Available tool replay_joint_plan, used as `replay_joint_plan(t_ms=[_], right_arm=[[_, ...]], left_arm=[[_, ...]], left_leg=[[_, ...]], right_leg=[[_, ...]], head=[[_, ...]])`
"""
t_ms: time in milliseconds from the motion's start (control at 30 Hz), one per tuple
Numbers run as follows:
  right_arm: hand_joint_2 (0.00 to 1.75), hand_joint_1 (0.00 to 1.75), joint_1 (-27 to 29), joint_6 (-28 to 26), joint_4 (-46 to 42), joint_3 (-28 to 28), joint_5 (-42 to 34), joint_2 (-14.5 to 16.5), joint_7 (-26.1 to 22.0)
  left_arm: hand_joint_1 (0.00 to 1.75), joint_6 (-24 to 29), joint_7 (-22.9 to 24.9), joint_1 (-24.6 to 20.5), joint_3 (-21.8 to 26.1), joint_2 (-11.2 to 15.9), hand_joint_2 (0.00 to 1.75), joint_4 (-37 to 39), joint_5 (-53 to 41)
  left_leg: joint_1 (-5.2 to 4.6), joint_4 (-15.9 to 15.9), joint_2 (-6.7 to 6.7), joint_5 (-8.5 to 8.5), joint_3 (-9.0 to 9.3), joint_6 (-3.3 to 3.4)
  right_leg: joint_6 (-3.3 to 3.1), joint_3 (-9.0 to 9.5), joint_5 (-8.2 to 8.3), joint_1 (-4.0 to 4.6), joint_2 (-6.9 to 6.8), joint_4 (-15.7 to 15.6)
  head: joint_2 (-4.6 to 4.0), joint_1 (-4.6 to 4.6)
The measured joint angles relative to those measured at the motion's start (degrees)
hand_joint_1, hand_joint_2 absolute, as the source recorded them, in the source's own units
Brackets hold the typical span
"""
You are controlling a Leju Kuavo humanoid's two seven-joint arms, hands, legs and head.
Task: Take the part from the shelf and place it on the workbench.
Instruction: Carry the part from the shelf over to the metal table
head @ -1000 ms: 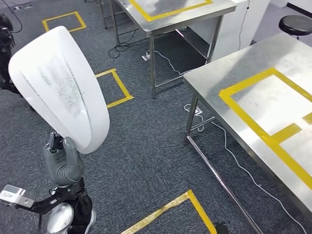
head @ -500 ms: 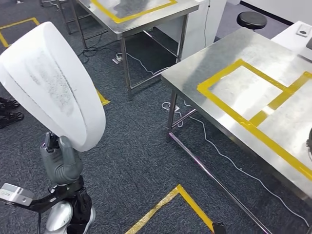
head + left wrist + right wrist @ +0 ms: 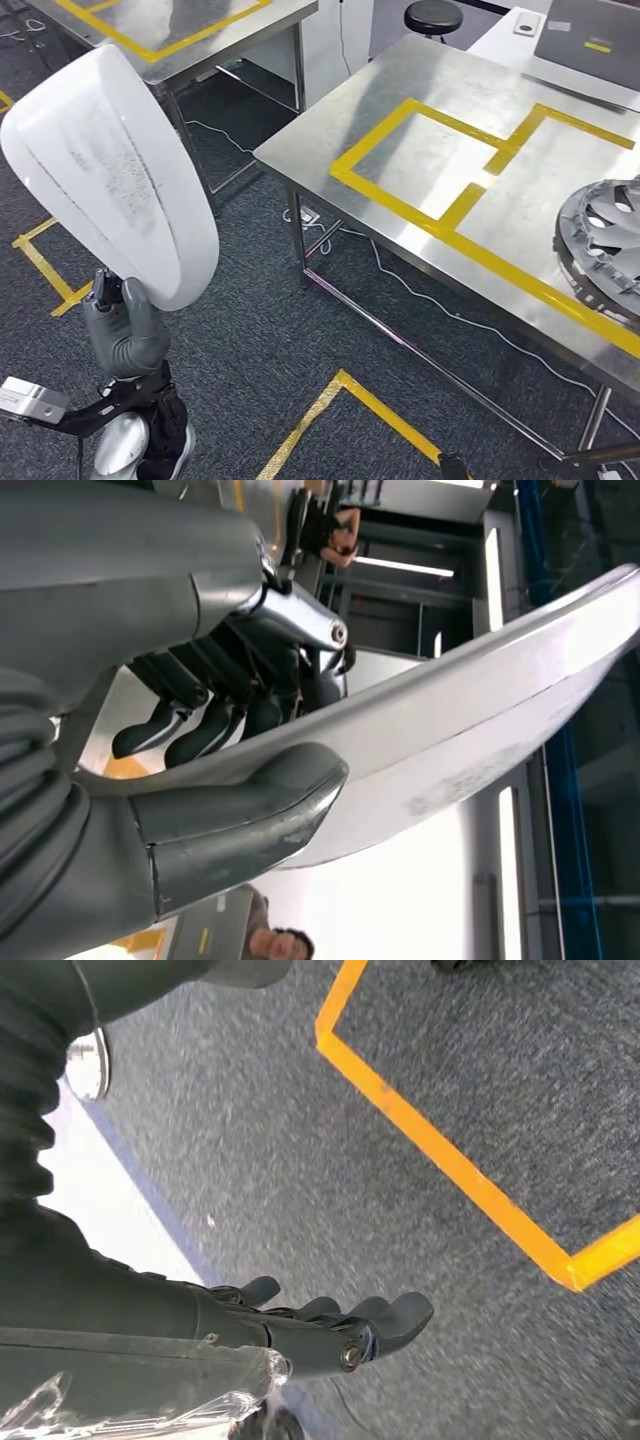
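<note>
A large white curved panel, the part [image 3: 113, 170], stands upright at the left of the head view, gripped at its lower edge by my left hand [image 3: 127, 335]. In the left wrist view the thumb [image 3: 241, 815] and dark fingers [image 3: 204, 725] clamp the part's [image 3: 468, 720] thin edge between them. The steel workbench [image 3: 423, 160] with yellow tape rectangles lies ahead to the right. My right hand [image 3: 324, 1325] hangs over the carpet with its fingers loosely extended and nothing in them.
A silver wheel cover [image 3: 604, 245] lies on the workbench's right end. A second steel table [image 3: 189, 30] stands at the upper left, a black stool [image 3: 432, 17] behind. Cables trail under the benches. Yellow tape marks [image 3: 355, 400] cross the dark carpet. A grey laptop [image 3: 592, 40] rests far right.
The whole scene has slid left as the camera turned right: the workbench is nearer the centre and the wheel cover has come into view. The part stays held in my left hand.
</note>
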Motion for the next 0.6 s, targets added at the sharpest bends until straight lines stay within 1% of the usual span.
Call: replay_joint_plan(t_ms=[33, 67, 100, 133, 167, 200, 233, 267, 300, 333, 367, 400, 433, 467, 500, 533, 567, 600], right_arm=[[1.75, 0.0, 0.1, 0.1, 0.0, 0.0, 0.0, 0.1, 0.1], [1.75, 0.0, 0.2, 0.2, 0.0, 0.0, -0.1, 0.2, 0.1], [1.75, 0.0, 0.4, 0.4, 0.0, 0.0, -0.3, 0.4, 0.1], [1.75, 0.0, 0.6, 0.5, 0.0, 0.0, -0.4, 0.5, 0.0], [1.75, 0.0, 0.7, 0.6, 0.0, 0.0, -0.6, 0.7, -0.1], [1.75, 0.0, 0.8, 0.7, 0.0, 0.0, -0.7, 0.8, -0.2], [1.75, 0.0, 0.8, 0.7, 0.0, 0.0, -0.8, 1.0, -0.3], [1.75, 0.0, 0.8, 0.7, 0.0, 0.0, -0.8, 1.1, -0.4], [1.75, 0.0, 1.0, 0.8, 0.0, 0.0, -0.8, 1.2, -0.5], [1.75, 0.0, 1.3, 0.7, 0.0, 0.0, -0.9, 1.2, -0.6], [1.75, 0.0, 1.6, 0.7, 0.0, 0.0, -0.9, 1.3, -0.6], [1.75, 0.0, 1.8, 0.7, 0.0, 0.0, -0.9, 1.4, -0.6], [1.75, 0.0, 1.8, 0.7, 0.0, 0.0, -0.9, 1.4, -0.6], [1.75, 0.0, 1.7, 0.7, 0.0, 0.0, -0.8, 1.5, -0.6], [1.75, 0.0, 1.6, 0.7, 0.0, 0.0, -0.8, 1.5, -0.6], [1.75, 0.0, 1.5, 0.7, 0.0, 0.0, -0.7, 1.5, -0.6], [1.75, 0.0, 1.6, 0.7, 0.0, 0.0, -0.6, 1.5, -0.5], [1.75, 0.0, 1.7, 0.7, 0.0, 0.0, -0.6, 1.5, -0.5]], left_arm=[[1.75, 0.0, 0.0, 0.0, 0.0, 0.1, 1.75, 0.0, 0.0], [1.75, 0.0, 0.0, 0.1, 0.0, 0.1, 1.75, 0.0, 0.0], [1.75, 0.0, 0.1, 0.1, 0.1, 0.2, 1.75, 0.0, 0.0], [1.75, 0.0, 0.1, 0.1, 0.1, 0.2, 1.75, 0.0, 0.0], [1.75, -0.1, 0.2, 0.0, 0.1, 0.2, 1.75, 0.0, -0.1], [1.75, -0.1, 0.2, 0.0, 0.1, 0.2, 1.75, 0.0, -0.1], [1.75, -0.2, 0.2, 0.0, 0.1, 0.2, 1.75, 0.0, -0.2], [1.75, -0.3, 0.3, 0.0, 0.1, 0.2, 1.75, 0.0, -0.3], [1.75, -0.3, 0.3, 0.0, 0.1, 0.3, 1.75, 0.0, -0.3], [1.75, -0.4, 0.3, 0.0, 0.1, 0.3, 1.75, 0.0, -0.4], [1.75, -0.4, 0.3, -0.1, 0.0, 0.2, 1.75, 0.0, -0.4], [1.75, -0.5, 0.3, -0.1, 0.0, 0.2, 1.75, 0.0, -0.4], [1.75, -0.5, 0.3, -0.1, 0.0, 0.1, 1.75, 0.0, -0.4], [1.75, -0.5, 0.3, -0.1, 0.0, 0.1, 1.75, 0.0, -0.4], [1.75, -0.5, 0.3, 0.0, 0.0, 0.1, 1.75, 0.0, -0.4], [1.75, -0.5, 0.3, 0.1, 0.0, 0.1, 1.75, 0.0, -0.4], [1.75, -0.5, 0.3, 0.1, 0.0, 0.1, 1.75, 0.0, -0.5], [1.75, -0.5, 0.3, 0.2, 0.0, 0.1, 1.75, 0.0, -0.5]], left_leg=[[0.01, 2.9, -0.29, -0.82, -1.63, -0.1], [0.04, 4.2, -0.4, -0.61, -2.55, -0.17], [0.11, 3.3, -0.54, 0.73, -2.38, -0.23], [0.26, 0.6, -0.97, 2.79, -1.23, -0.3], [0.56, -3.0, -2.17, 4.89, 0.44, -0.45], [0.91, -6.7, -3.64, 6.28, 2.15, -0.5], [1.14, -9.2, -4.86, 6.96, 3.33, -0.38], [1.21, -10.6, -5.66, 7.0, 3.91, -0.1], [1.1, -11.0, -5.54, 6.82, 4.08, 0.4], [1.03, -11.0, -4.88, 6.91, 4.06, 0.95], [1.0, -11.1, -4.19, 7.0, 4.12, 1.41], [1.0, -11.2, -3.46, 7.11, 4.19, 1.84], [0.97, -11.3, -2.65, 7.18, 4.25, 2.19], [0.79, -11.3, -1.86, 7.13, 4.27, 2.43], [0.6, -11.3, -0.98, 7.06, 4.28, 2.62], [0.44, -11.3, -0.09, 6.99, 4.3, 2.74], [0.33, -11.3, 0.76, 6.92, 4.34, 2.8], [0.27, -11.3, 1.55, 6.83, 4.41, 2.81]], right_leg=[[-0.02, -0.02, 0.01, -0.04, 0.78, 0.0], [0.01, -0.03, 0.03, -0.1, 1.58, 0.0], [0.09, -0.02, 0.07, -0.21, 2.42, 0.0], [0.24, -0.01, 0.13, -0.37, 3.32, 0.0], [0.48, -0.05, 0.22, -0.52, 4.21, 0.1], [0.79, -0.25, 0.26, -0.58, 5.08, 0.3], [1.16, -0.52, 0.36, -0.65, 5.83, 0.3], [1.57, -0.8, 0.46, -0.72, 6.5, 0.3], [1.99, -1.09, 0.61, -0.82, 7.13, 0.2], [2.4, -1.3, 0.8, -0.99, 7.69, -0.1], [2.69, -1.51, 0.72, -0.99, 7.25, 0.0], [2.88, -2.06, 0.13, -0.88, 5.87, 0.9], [2.98, -3.06, -1.09, -0.73, 3.95, 3.0], [3.01, -4.51, -2.83, -0.57, 1.72, 6.2], [3.05, -6.35, -4.73, -0.52, 0.27, 10.1], [3.07, -7.88, -6.11, -0.52, -0.41, 13.5], [3.06, -8.64, -6.58, -0.52, -0.71, 15.4], [3.03, -8.27, -6.02, -0.52, -0.91, 15.2]], head=[[0.0, -0.06], [0.0, -0.07], [0.0, -0.07], [0.0, -0.08], [0.0, -0.09], [0.0, -0.15], [0.0, -0.17], [0.0, -0.27], [0.0, -0.34], [0.0, -0.38], [0.0, -0.41], [0.0, -0.22], [0.0, -0.06], [0.0, 0.12], [0.0, 0.25], [0.0, 0.24], [0.0, 0.24], [0.0, 0.24]])
